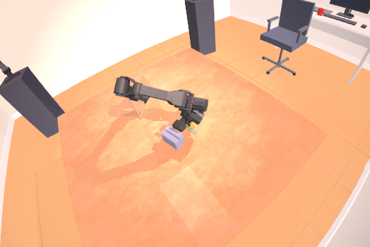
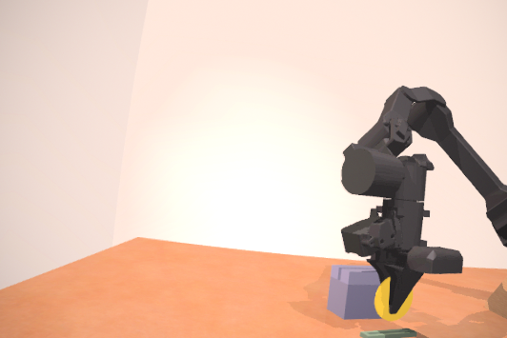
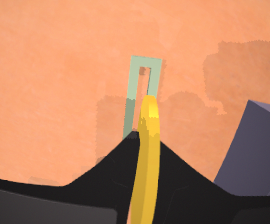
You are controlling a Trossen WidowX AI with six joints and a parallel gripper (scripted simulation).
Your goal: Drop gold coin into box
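Observation:
The gold coin [image 1: 192, 125] [image 2: 382, 301] [image 3: 149, 150] is upright on its edge between the fingertips of my gripper [image 2: 394, 308] [image 3: 140, 139], which is shut on it. In the exterior view the coin hangs a little above the green holder [image 1: 192, 130] [image 2: 388, 333] [image 3: 146, 61]. The holder's narrow groove is empty where it shows in the wrist view; its near end is hidden. The closed grey box [image 1: 172, 138] [image 2: 354, 301] [image 3: 246, 150] stands close beside, at the right in the wrist view. The slot in its lid shows as a line in the top view.
The arm's base plate [image 1: 140, 113] lies behind the box and holder. Two dark pedestals [image 1: 202, 26] [image 1: 31, 102] with arms stand further back. An office chair [image 1: 286, 38] and a desk with a monitor are at the far right.

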